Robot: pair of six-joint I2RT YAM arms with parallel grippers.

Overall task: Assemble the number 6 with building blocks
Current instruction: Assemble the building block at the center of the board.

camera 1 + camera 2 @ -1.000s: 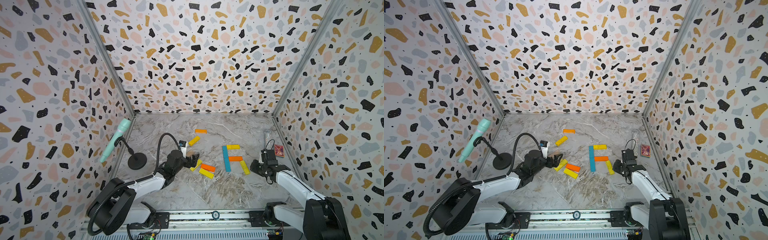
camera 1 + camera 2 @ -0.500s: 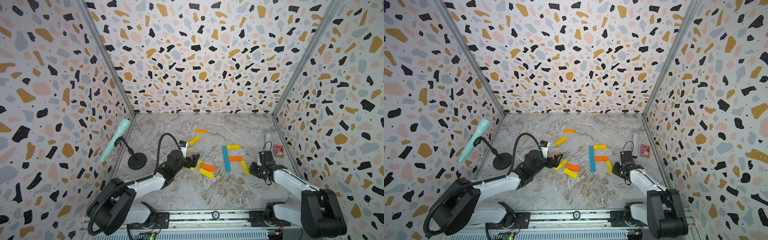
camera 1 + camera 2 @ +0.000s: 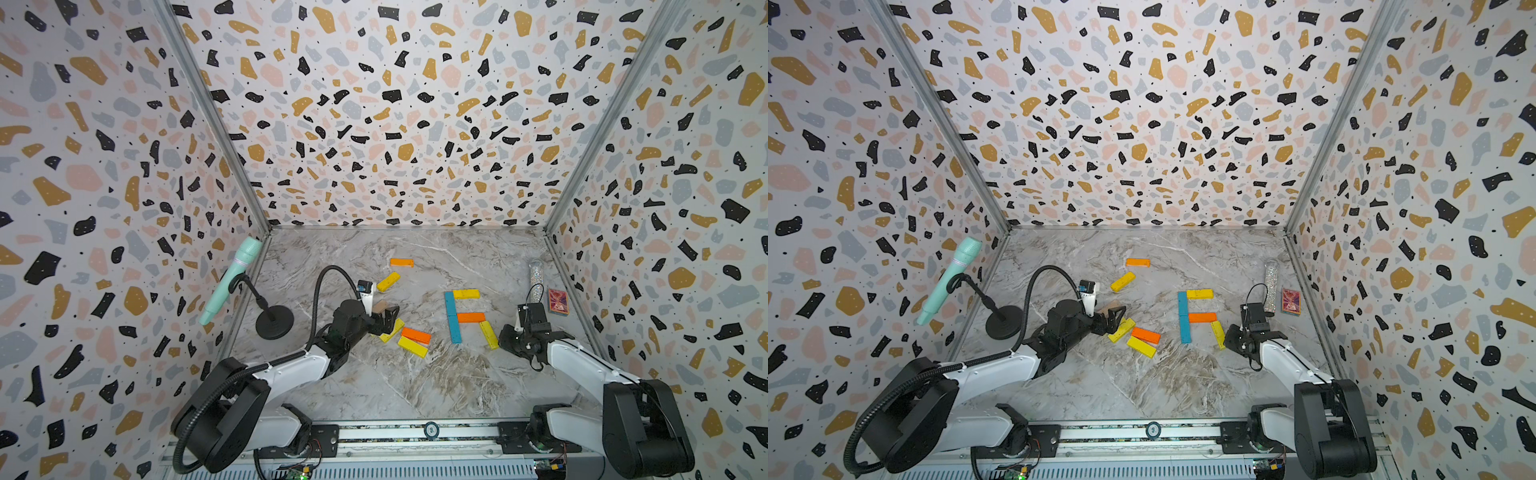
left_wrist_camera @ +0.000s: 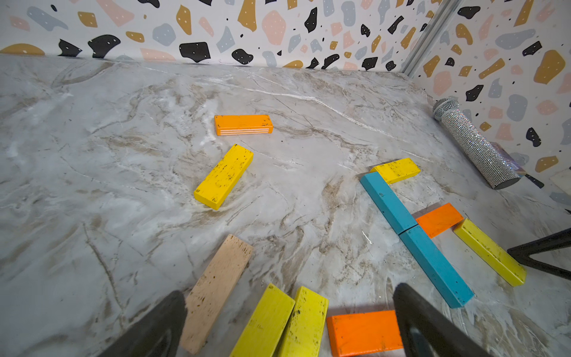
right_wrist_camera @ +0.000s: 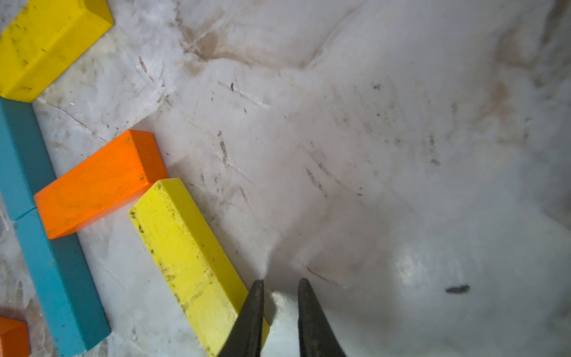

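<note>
A red patterned card box (image 3: 558,301) lies near the right wall. Just beside it lies a glittery microphone (image 3: 536,279). What the box holds cannot be seen. The building blocks lie flat on the grey marble floor (image 3: 415,386). Right of centre, two teal blocks (image 3: 452,318) sit end to end in a column. A top yellow block (image 3: 466,294) touches the column's far end, and a middle orange block (image 3: 471,317) butts against its middle. A slanted yellow block (image 3: 488,334) starts at the orange one's outer end, touching it or nearly so. The right gripper (image 5: 281,282) sits low at the slanted block's near end, its fingers almost together with a thin gap and nothing in it. The left gripper (image 4: 292,293) is spread wide and empty over a loose cluster (image 3: 409,338) of yellow and orange blocks, beside a beige block (image 4: 216,290). A lone yellow block (image 3: 388,281) and a lone orange block (image 3: 401,262) lie farther back. A mint microphone (image 3: 230,280) on a black stand stands by the left wall. Terrazzo-patterned walls enclose three sides.
</note>
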